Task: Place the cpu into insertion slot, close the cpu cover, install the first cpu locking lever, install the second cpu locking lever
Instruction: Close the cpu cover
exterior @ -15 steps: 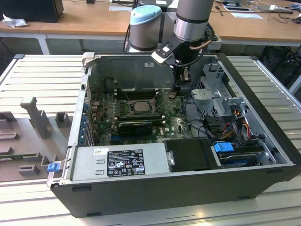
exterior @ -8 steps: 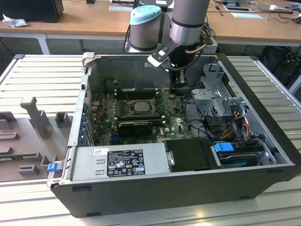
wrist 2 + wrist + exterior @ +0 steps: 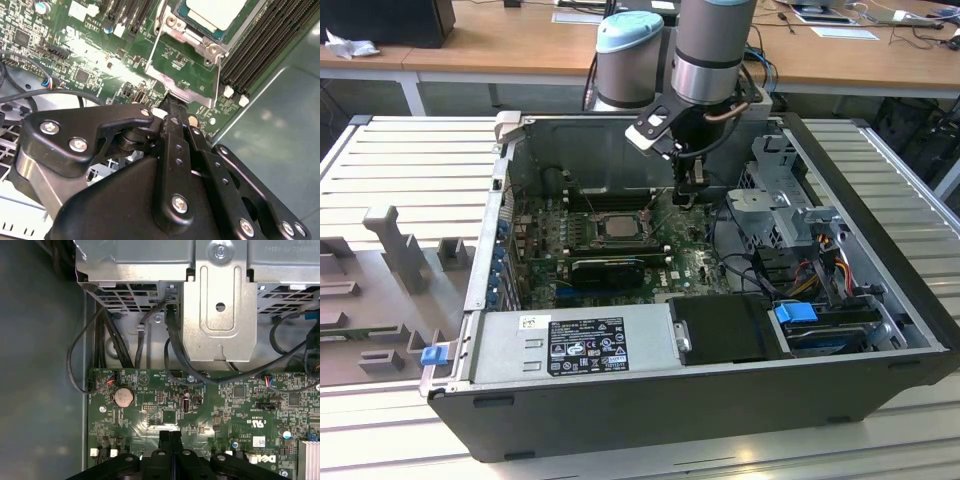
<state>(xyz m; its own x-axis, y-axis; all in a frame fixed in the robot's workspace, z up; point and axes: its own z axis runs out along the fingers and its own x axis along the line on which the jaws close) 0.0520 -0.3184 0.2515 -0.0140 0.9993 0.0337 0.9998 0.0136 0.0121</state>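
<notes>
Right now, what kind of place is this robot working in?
Probably a lab or workshop, though I can't be sure. A robot arm reaches into an open computer case set on a slatted metal table, and wooden desks with papers stand behind.

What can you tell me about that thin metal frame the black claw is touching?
The cpu cover is a thin silvery-grey metal frame with a wide central window, and green board shows through that window. It looks swung open and tilted, beside the cpu, which lies uncovered. The shut gripper meets its free edge in the second wrist view.
</notes>
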